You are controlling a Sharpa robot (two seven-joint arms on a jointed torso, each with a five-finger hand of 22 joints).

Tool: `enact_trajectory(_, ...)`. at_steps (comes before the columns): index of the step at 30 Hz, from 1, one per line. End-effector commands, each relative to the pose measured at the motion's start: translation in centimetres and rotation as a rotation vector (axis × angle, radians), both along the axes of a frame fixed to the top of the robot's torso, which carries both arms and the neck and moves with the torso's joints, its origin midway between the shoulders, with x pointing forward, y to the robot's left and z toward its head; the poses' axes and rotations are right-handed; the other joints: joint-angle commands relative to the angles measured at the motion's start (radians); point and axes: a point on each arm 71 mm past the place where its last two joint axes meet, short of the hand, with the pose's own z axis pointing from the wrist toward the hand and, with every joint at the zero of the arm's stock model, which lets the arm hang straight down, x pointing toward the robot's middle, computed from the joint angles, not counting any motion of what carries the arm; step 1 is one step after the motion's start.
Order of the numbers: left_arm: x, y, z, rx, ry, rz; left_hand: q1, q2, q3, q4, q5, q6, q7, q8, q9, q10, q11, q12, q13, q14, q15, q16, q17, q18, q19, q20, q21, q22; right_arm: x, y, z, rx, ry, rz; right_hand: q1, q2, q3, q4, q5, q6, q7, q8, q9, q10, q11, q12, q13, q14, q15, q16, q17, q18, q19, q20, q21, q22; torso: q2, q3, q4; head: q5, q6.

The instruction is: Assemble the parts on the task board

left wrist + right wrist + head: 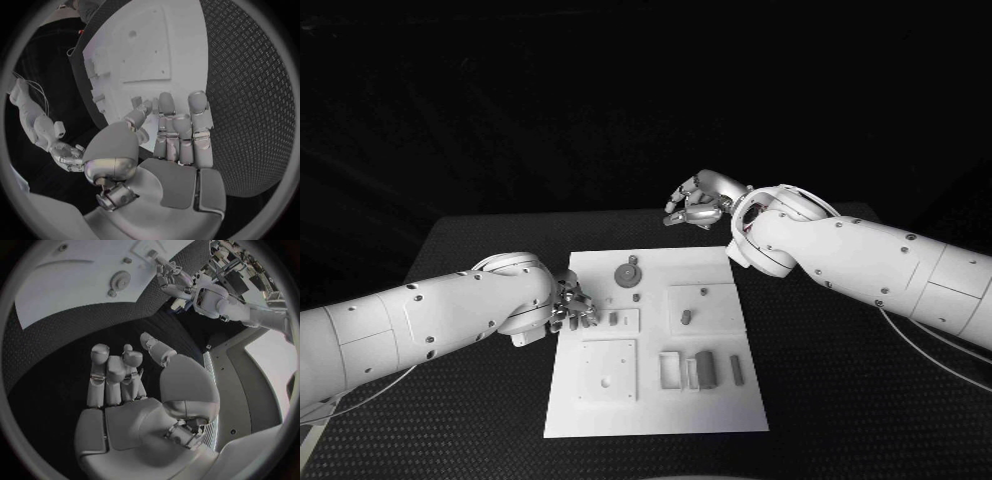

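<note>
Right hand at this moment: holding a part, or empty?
Empty. The right hand hangs over the black table beyond the task board, fingers loosely curled with nothing between them.

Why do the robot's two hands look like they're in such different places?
The left hand sits low at the task board's left edge, fingers reaching onto it; the right hand hangs beyond the board's far edge, over black table. Both are silver, and neither visibly holds a part.
</note>
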Motion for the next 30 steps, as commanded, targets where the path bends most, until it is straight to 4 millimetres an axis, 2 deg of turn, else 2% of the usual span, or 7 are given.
enact_trajectory(1,0.02,-0.16,0.06,-0.011,-0.012,-0.006,0.014,0.035,0.001,-0.017,0.009,-0.002,0.002,0.006,-0.001,0.007,-0.002,-0.004,0.001,0.008,-0.004,-0.002,0.002,0.024,-0.002,-0.007,-0.002,0.019,-0.03,0.06,-0.05,-0.004,0.004,0.008,-0.009,-0.001,0.001,0.008,-0.002,0.0,0.009,-0.007,0.001,-0.007,-0.004,0.0,0.002,0.003,0.0,-0.004,0.001,0.02,-0.003,-0.007,-0.005,0.01,0.0,0.0005,-0.0001,-0.001,0.0)
enact_trajectory(4,0.03,-0.15,0.07,-0.016,-0.013,-0.007,0.02,0.064,0.002,-0.039,0.041,-0.001,0.003,0.007,-0.001,0.007,-0.002,-0.005,0.002,0.008,-0.003,-0.002,0.003,0.022,-0.003,-0.006,-0.002,0.019,-0.03,0.04,-0.07,-0.005,0.005,0.008,-0.009,-0.001,0.001,0.008,-0.002,0.0,0.009,-0.007,0.001,-0.007,-0.004,0.0,0.002,0.003,0.0,-0.004,0.001,0.02,-0.003,-0.007,-0.005,0.01,0.0,0.0001,0.0001,0.0,0.001)
enact_trajectory(7,0.05,-0.15,0.09,-0.022,-0.017,-0.006,0.023,0.096,0.007,-0.051,0.047,0.002,0.002,0.008,-0.001,0.008,-0.002,-0.005,0.002,0.008,-0.004,-0.001,0.004,0.021,-0.003,-0.005,-0.002,0.02,-0.04,0.05,-0.07,-0.005,0.005,0.008,-0.009,-0.001,0.001,0.008,-0.002,0.0,0.009,-0.007,0.001,-0.007,-0.004,0.0,0.002,0.003,0.0,-0.004,0.001,0.02,-0.003,-0.007,-0.005,0.01,0.0,0.0001,0.0003,0.0,0.001)
enact_trajectory(8,0.05,-0.14,0.09,-0.023,-0.017,-0.006,0.021,0.102,0.009,-0.05,0.042,0.003,0.001,0.008,-0.002,0.009,-0.002,-0.005,0.002,0.008,-0.004,-0.001,0.004,0.021,-0.003,-0.005,-0.002,0.019,-0.04,0.06,-0.07,-0.005,0.005,0.008,-0.009,-0.001,0.001,0.008,-0.002,0.0,0.009,-0.007,0.001,-0.007,-0.004,0.0,0.002,0.003,0.0,-0.004,0.001,0.02,-0.003,-0.007,-0.005,0.01,0.0,0.0001,0.0003,0.0,0.001)
enact_trajectory(9,0.05,-0.13,0.09,-0.023,-0.018,-0.006,0.023,0.104,0.026,-0.043,0.008,0.004,0.001,0.008,-0.003,0.009,-0.002,-0.006,0.002,0.008,-0.004,-0.001,0.005,0.021,-0.004,-0.006,-0.003,0.018,-0.04,0.06,-0.07,-0.005,0.005,0.008,-0.009,-0.001,0.001,0.008,-0.002,0.0,0.009,-0.007,0.001,-0.007,-0.004,0.0,0.002,0.003,0.0,-0.004,0.001,0.02,-0.003,-0.007,-0.005,0.01,0.0,0.0001,0.0003,0.0,0.001)
enact_trajectory(24,-0.04,-0.2,0.05,-0.021,-0.008,-0.014,0.017,0.109,0.055,-0.03,-0.011,0.004,0.002,0.005,-0.006,0.011,-0.002,-0.006,0.001,0.009,-0.004,-0.001,0.005,0.019,-0.003,-0.006,-0.003,0.019,-0.03,0.1,-0.13,-0.005,0.006,0.009,-0.009,0.0,0.001,0.008,-0.002,0.0,0.009,-0.007,0.001,-0.006,-0.004,0.0,0.002,0.003,0.0,-0.004,0.001,0.02,-0.003,-0.007,-0.005,0.01,0.0,0.0002,0.0004,0.001,0.0)
enact_trajectory(30,-0.09,-0.16,-0.01,-0.019,0.003,-0.011,0.007,0.082,0.059,-0.032,-0.009,0.0,0.003,0.003,-0.007,0.009,-0.001,-0.008,0.001,0.007,-0.002,-0.002,0.006,0.018,-0.005,-0.006,-0.004,0.019,-0.03,0.12,-0.15,-0.005,0.007,0.01,-0.009,0.0,0.001,0.008,-0.002,0.0,0.009,-0.007,0.001,-0.006,-0.004,0.0,0.002,0.003,0.0,-0.004,0.001,0.02,-0.003,-0.007,-0.005,0.01,0.0,0.0001,0.0001,0.002,0.0)
